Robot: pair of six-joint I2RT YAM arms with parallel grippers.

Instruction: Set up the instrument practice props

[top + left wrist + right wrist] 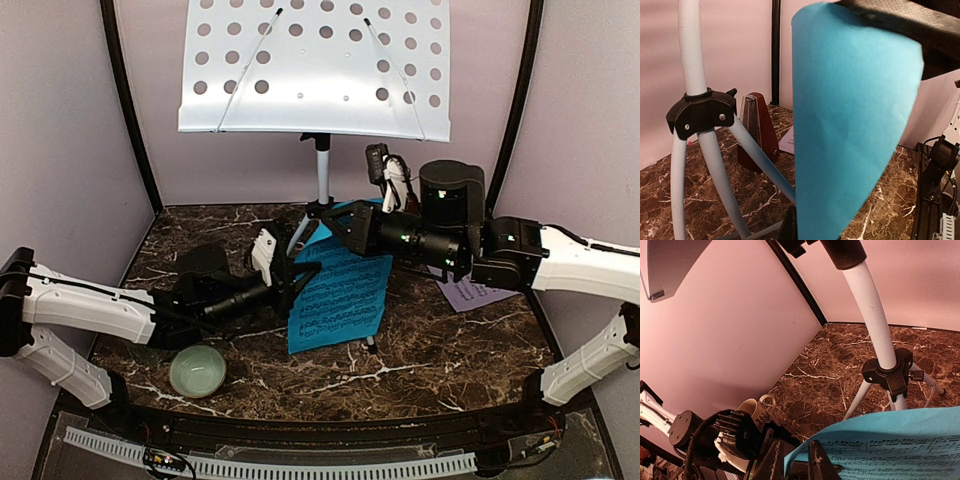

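The music stand's white perforated desk [315,65] rises at the back on its silver pole [322,170]; its tripod legs [715,165] spread on the table. The blue page [338,295] hangs upright in front of the stand, between both arms. My left gripper [297,272] is shut on its left edge, and the blank blue back [850,125] fills the left wrist view. My right gripper [795,460] straddles the page's top corner [890,440] with its fingers a little apart. The pink page [470,293] lies flat at the right. The dark-red metronome [757,130] stands behind the stand's legs.
A pale green bowl [197,370] sits near the front left. A beige mug [752,410] stands beside the left arm. Pink walls close the table in on three sides. The stand's leg hub [888,372] is just behind the page.
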